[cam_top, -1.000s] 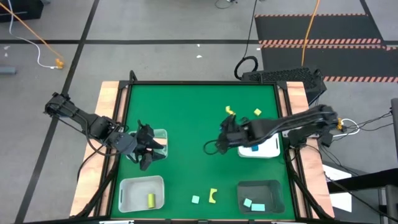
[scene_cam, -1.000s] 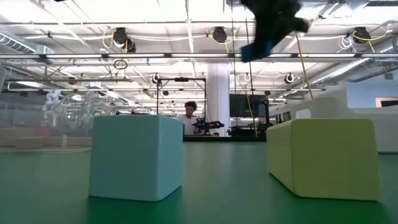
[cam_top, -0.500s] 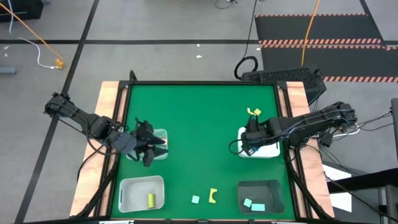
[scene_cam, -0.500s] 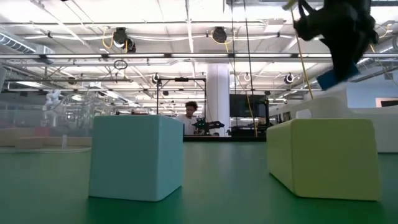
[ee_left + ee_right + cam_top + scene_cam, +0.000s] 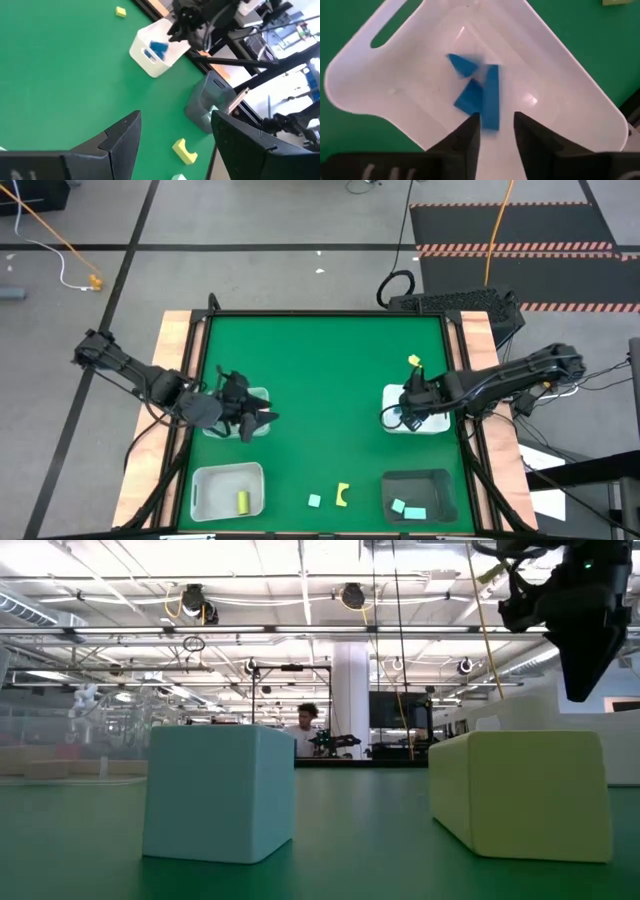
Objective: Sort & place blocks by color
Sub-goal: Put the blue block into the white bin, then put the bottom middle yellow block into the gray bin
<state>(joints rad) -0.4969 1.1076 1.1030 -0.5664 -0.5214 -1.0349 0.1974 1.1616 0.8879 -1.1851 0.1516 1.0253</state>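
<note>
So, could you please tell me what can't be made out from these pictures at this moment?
- High view: the white tray is mostly covered by the right gripper, hiding the blue blocks.
- High view: the left gripper hides most of the clear tray; its contents cannot be told.
- Right wrist view: the falling blue block is motion-blurred; whether it touches the fingers is unclear.
- Low view: the teal block and yellow-green block block the table beyond.

We find no readable text anywhere. No labels, brands or numbers show. We see no signs.
</note>
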